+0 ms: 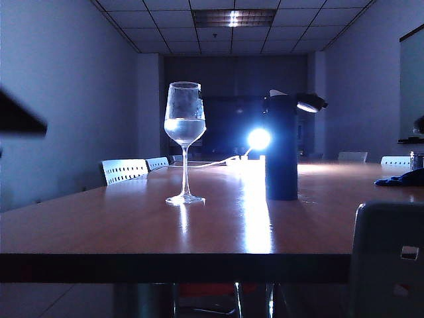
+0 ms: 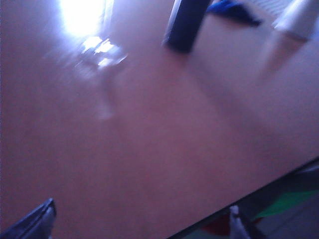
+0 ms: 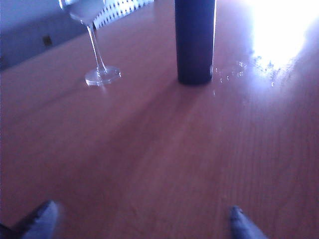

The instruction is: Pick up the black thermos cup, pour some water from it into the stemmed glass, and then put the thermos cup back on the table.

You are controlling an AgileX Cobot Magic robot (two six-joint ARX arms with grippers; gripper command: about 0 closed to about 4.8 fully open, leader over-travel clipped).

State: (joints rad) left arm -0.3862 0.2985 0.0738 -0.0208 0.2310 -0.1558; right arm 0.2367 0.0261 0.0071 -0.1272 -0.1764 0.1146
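Observation:
The stemmed glass (image 1: 184,126) stands upright on the table (image 1: 99,225), left of centre, with water in its bowl. To its right stands the black thermos cup (image 1: 281,149), its lid flipped open. The right wrist view has the glass (image 3: 94,40) and the thermos (image 3: 195,40) far ahead of my right gripper (image 3: 142,221). That gripper is open and empty low over bare wood. The left wrist view is blurred. In it my left gripper (image 2: 137,224) hangs open and empty over the table's near edge, far from the thermos (image 2: 184,25) and the smeared glass (image 2: 102,55).
A bright lamp (image 1: 259,139) glares behind the thermos, and water drops (image 3: 229,72) lie beside its base. A blue cloth (image 1: 404,177) lies at the table's right. White chairs (image 1: 124,170) stand along the far left side. A grey chair back fills the near right corner.

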